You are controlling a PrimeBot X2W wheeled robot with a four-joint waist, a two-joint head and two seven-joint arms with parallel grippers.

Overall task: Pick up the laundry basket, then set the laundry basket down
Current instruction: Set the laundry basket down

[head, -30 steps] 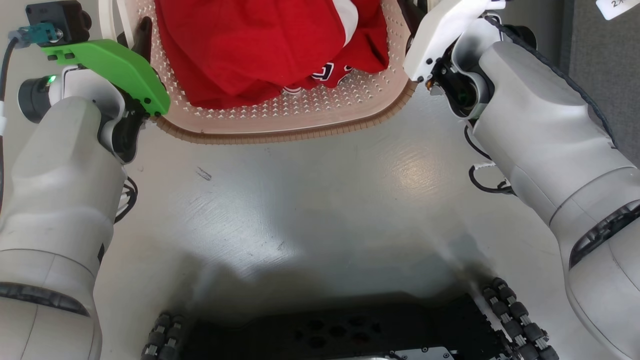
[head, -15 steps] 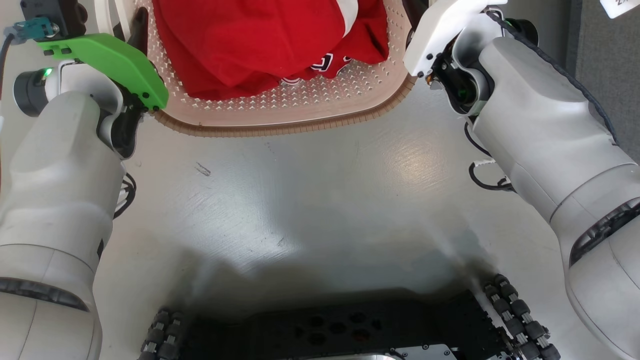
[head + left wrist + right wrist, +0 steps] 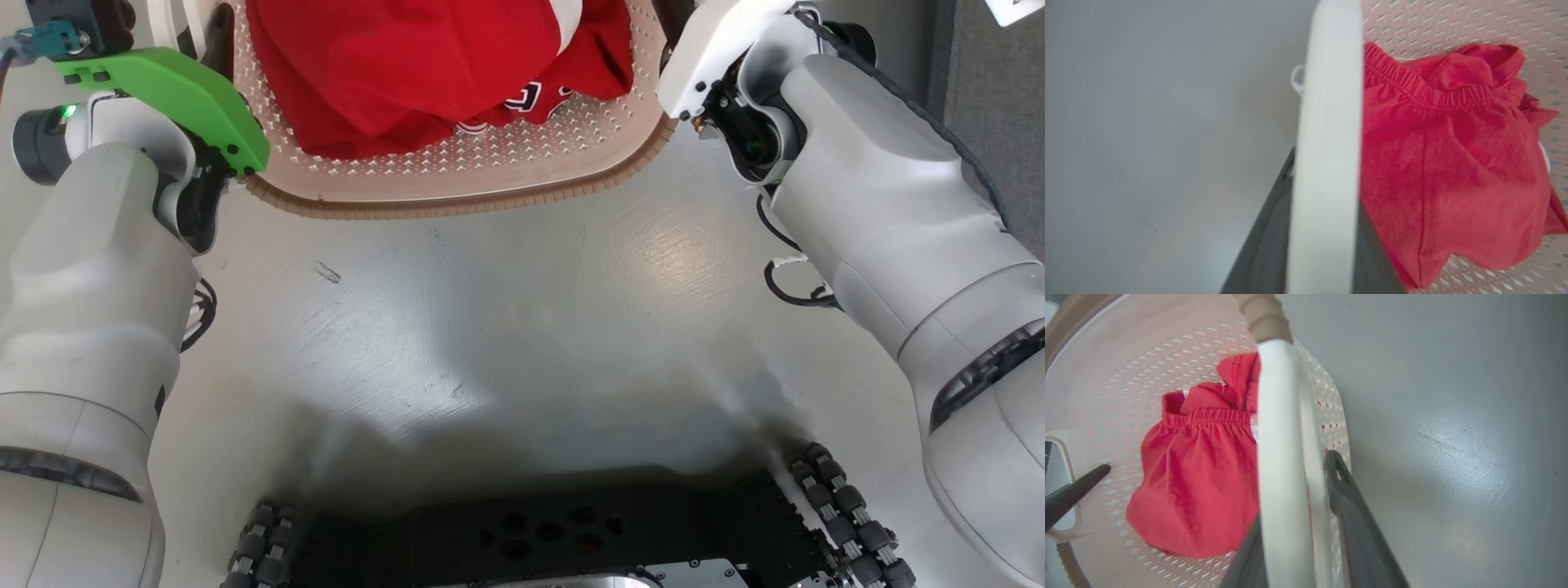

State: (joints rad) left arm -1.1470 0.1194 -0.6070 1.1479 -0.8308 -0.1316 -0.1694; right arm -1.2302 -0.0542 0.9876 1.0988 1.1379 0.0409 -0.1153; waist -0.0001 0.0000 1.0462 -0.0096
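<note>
left tool [image 3: 1327,183]: clamped on laundry basket [image 3: 457,196] left handle [image 3: 1331,81]
right tool [image 3: 1294,477]: opening around right handle [image 3: 1276,416]
inside: red clothes [image 3: 408,65]

bright, even light. soft glare patch on the floor [image 3: 678,253], dark shadow by the base [image 3: 571,531]. wrist views: near laundry basket handle [image 3: 1327,163] blurred, edges bowed.
</note>
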